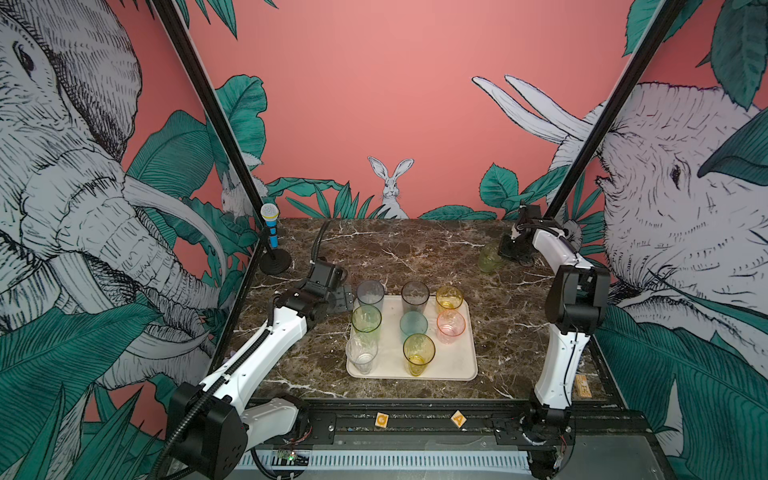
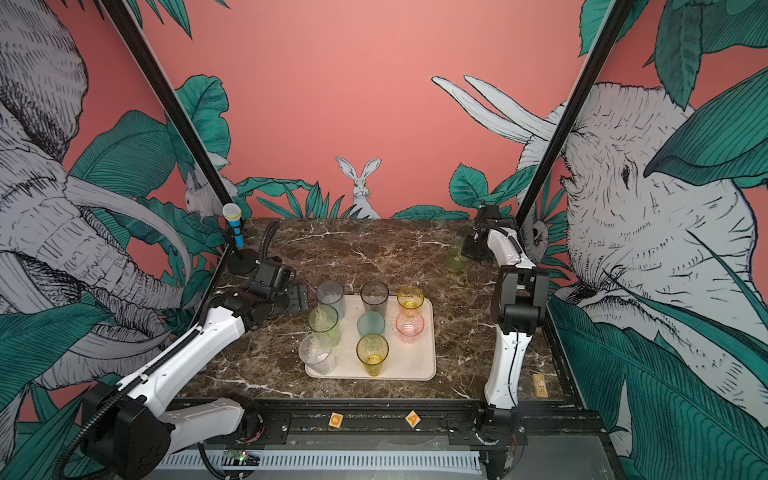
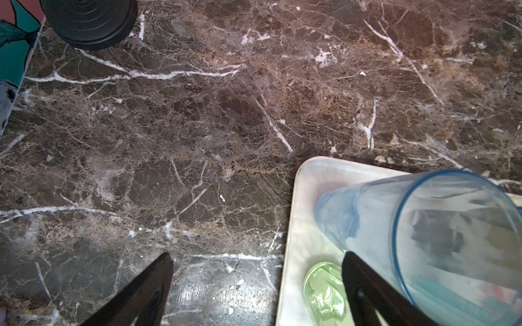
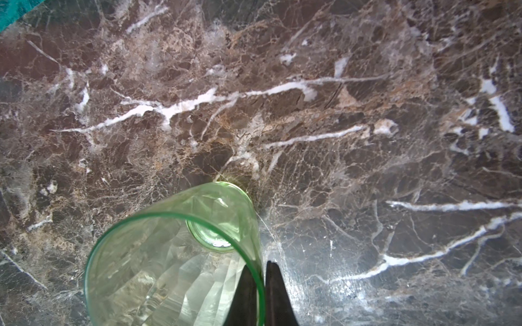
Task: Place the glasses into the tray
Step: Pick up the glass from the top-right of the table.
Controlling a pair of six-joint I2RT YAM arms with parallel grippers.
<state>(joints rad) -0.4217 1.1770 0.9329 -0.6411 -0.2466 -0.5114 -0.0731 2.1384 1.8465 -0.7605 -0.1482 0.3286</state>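
Tray: the tray (image 1: 457, 368) lies mid-table on the marble table (image 1: 415, 249), with eight glasses upright in it.
Near row: clear glass (image 1: 361, 353), yellow glass (image 1: 419, 353).
Middle row: green glass (image 1: 366, 320), teal glass (image 1: 413, 323), pink glass (image 1: 451, 326).
Far row: grey glass (image 1: 370, 293), smoky glass (image 1: 414, 296), amber glass (image 1: 449, 298).
Left gripper (image 3: 257, 256): spread wide and holding nothing, just beside the tray's far left corner.
Right gripper (image 4: 264, 271): pinching the wall of the lime glass (image 4: 175, 254), one finger inside and one outside, at the far right and well apart from the tray.
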